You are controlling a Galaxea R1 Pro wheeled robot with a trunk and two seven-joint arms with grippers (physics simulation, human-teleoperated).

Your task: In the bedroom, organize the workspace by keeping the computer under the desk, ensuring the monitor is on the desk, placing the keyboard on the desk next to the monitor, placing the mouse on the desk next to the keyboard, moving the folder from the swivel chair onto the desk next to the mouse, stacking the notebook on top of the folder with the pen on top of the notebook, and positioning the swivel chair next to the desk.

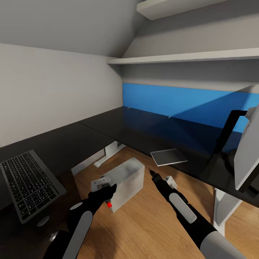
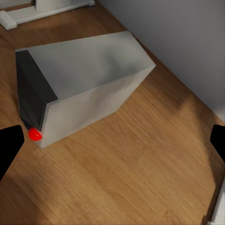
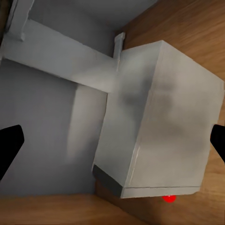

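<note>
The computer, a light grey tower with a dark front and a red light, stands on the wood floor with its far end at the desk's front edge. It also shows in both wrist views. My left gripper hovers open over its front end. My right gripper hangs open above its right side. The dark notebook lies flat on the desk. The monitor stands at the desk's right end, grey back toward me. The keyboard lies on a black top at near left.
The desk's white leg with a T-foot stands just left of the computer, and another white leg is at the right. A blue panel runs along the desk's back. White shelves hang above. Open wood floor lies before me.
</note>
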